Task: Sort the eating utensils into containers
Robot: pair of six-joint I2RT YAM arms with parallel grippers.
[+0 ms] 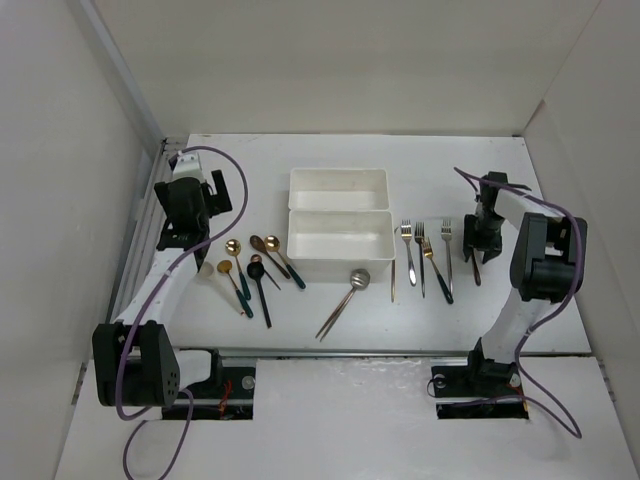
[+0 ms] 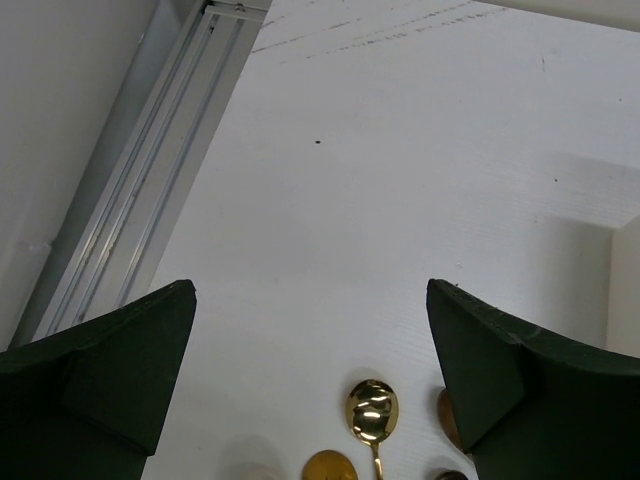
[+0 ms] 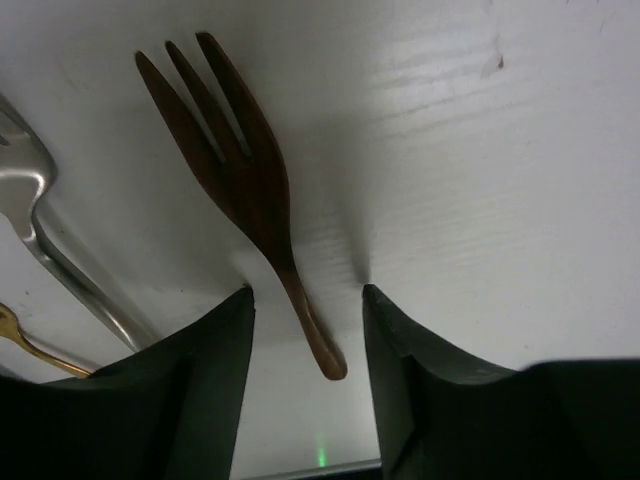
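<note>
Straddling: the right tool (image 3: 307,295) is down over a brown fork (image 3: 245,180), one finger on each side of its thin handle end. A sliver of desk (image 3: 480,150) shows on both sides, so the tool is partly spread and not pinching.
Brown fork: lies flat on the desk, tines toward the far edge, rightmost of the forks (image 1: 425,255) that lie right of the trays.
Neighbours: a silver fork (image 3: 40,220) and a gold handle (image 3: 20,335) lie just left of it.
Left tool (image 2: 310,290): spread wide, holding nothing, over bare desk beyond the spoons (image 1: 255,270); a gold spoon bowl (image 2: 372,410) shows between its fingers.
Trays: the far tray (image 1: 338,171) and near tray (image 1: 338,275) touch along their long sides at mid-desk.
Silver spoon (image 1: 345,298): its bowl is at the near tray's front right corner.
</note>
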